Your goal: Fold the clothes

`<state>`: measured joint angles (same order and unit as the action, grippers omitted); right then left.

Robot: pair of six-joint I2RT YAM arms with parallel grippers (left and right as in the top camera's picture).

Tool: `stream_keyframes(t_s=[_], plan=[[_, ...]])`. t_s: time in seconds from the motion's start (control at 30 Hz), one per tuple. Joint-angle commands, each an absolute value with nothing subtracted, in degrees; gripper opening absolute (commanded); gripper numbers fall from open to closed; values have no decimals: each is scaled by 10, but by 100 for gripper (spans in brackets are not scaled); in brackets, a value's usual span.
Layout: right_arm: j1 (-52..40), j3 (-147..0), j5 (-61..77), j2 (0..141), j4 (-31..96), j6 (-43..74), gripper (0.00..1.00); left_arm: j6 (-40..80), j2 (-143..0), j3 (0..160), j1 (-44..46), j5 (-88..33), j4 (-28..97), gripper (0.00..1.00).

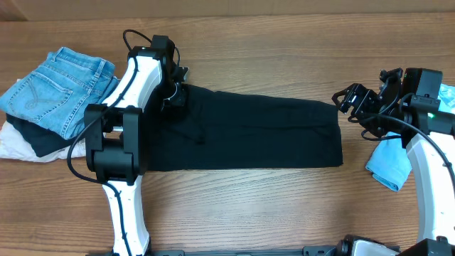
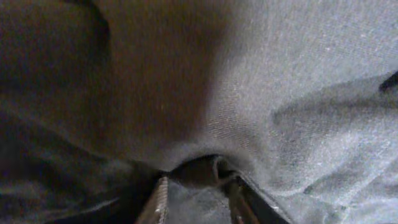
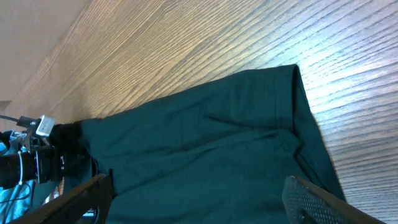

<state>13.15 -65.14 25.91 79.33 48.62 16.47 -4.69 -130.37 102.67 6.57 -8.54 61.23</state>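
The black T-shirt (image 1: 256, 131) lies flat on the table, folded into a long band running left to right. My left gripper (image 1: 174, 96) is at the shirt's far left corner. In the left wrist view its fingers (image 2: 197, 182) are partly open, closing around a bunched fold of the shirt's fabric (image 2: 298, 74), which fills the frame. My right gripper (image 1: 350, 101) hovers at the shirt's far right corner. Its fingers (image 3: 196, 182) are wide apart and empty above the shirt (image 3: 205, 130). I cannot see the white neck tag.
Blue jeans (image 1: 57, 85) sit on a pile with a dark garment (image 1: 39, 139) and a white one (image 1: 21, 146) at the table's left end. A light blue cloth (image 1: 389, 167) lies at the right, under my right arm.
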Motion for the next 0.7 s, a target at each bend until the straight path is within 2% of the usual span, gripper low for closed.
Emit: stream_keyframes(t_s=[0.0,0.03,0.1,0.13,0.23,0.27,0.33,0.37,0.4,0.57,0.6,0.67], plan=[[134,-653,256,783,483,160,92,-49,-1295,1030,68,-83,621,20],[134,-653,255,783,483,160,92,-47,-1292,1030,68,-79,622,18],[134,-653,255,783,483,160,92,-33,-1279,1030,68,-48,624,6],[134,-653,255,783,483,160,92,-30,-1266,1030,68,-31,625,4],[134,-653,255,783,483,160,92,-26,-1239,1030,68,4,622,6],[134,-653,255,783,483,160,92,-24,-1237,1030,68,6,617,25],[134,-653,255,783,483,160,92,-25,-1239,1030,68,-6,602,46],[134,-653,255,783,483,160,92,-26,-1245,1030,68,-19,597,53],[134,-653,255,783,483,160,92,-28,-1253,1030,68,-31,594,56],[134,-653,249,783,483,161,92,-44,-1279,1029,68,-76,594,55],[134,-653,249,783,483,160,92,-43,-1282,1029,68,-76,595,52],[134,-653,249,783,483,160,92,-43,-1282,1029,68,-76,596,39]])
